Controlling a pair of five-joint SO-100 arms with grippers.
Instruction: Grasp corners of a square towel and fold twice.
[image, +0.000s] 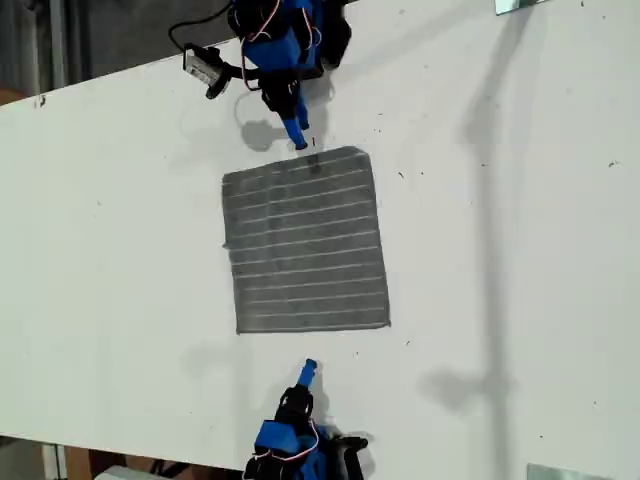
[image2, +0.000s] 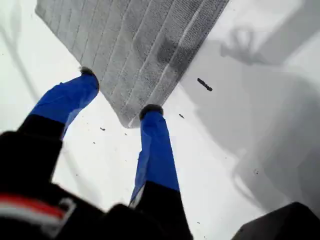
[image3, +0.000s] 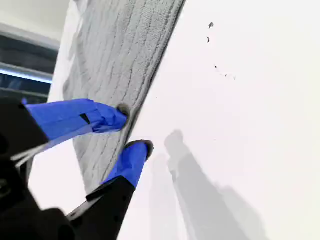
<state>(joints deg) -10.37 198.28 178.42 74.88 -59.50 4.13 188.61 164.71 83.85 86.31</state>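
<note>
A dark grey striped towel (image: 305, 242) is lying flat and unfolded near the middle of the white desk (image: 520, 250). My first gripper (image2: 117, 92) is being held with jaws parted, straddling one towel corner (image2: 127, 120). My second gripper (image3: 132, 127) is being held parted over a towel edge. The cloth is looking soft, light and limp; it is probably best pinched at the corners, since it is likely to sag and drape.

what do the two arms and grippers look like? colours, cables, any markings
Both arms are bright blue plastic with black motor blocks. My first gripper and my second gripper have blue tapering fingers tipped with dark pads. Red, white and black wires loop around both arm bodies in the exterior view, and a black cable runs to a white-faced module beside the upper one.
</note>
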